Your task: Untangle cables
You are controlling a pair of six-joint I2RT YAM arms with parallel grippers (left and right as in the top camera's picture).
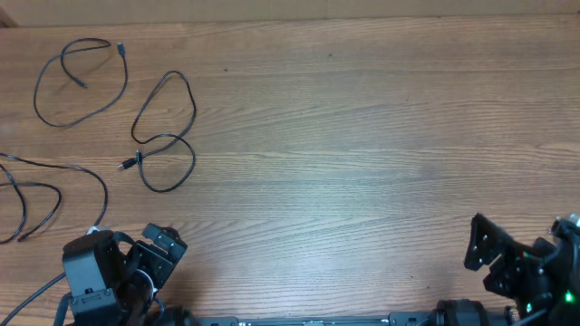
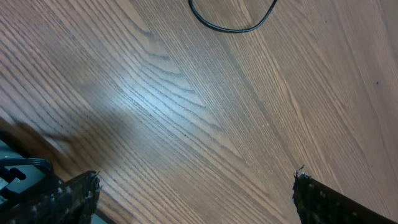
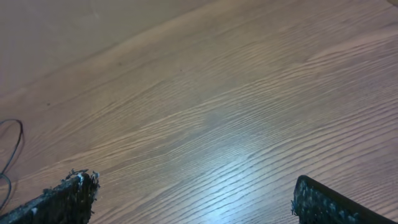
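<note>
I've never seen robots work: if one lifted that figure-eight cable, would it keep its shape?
Probably not. The figure-eight cable is thin and lies in loose curves, so it would likely droop and lose its loops. It looks light; a push might slide it.

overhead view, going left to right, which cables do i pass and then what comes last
cable at the left edge → looped cable at the top → figure-eight cable → right gripper

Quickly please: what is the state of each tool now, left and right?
Left tool: open, holding nothing.
Right tool: open, holding nothing.
</note>
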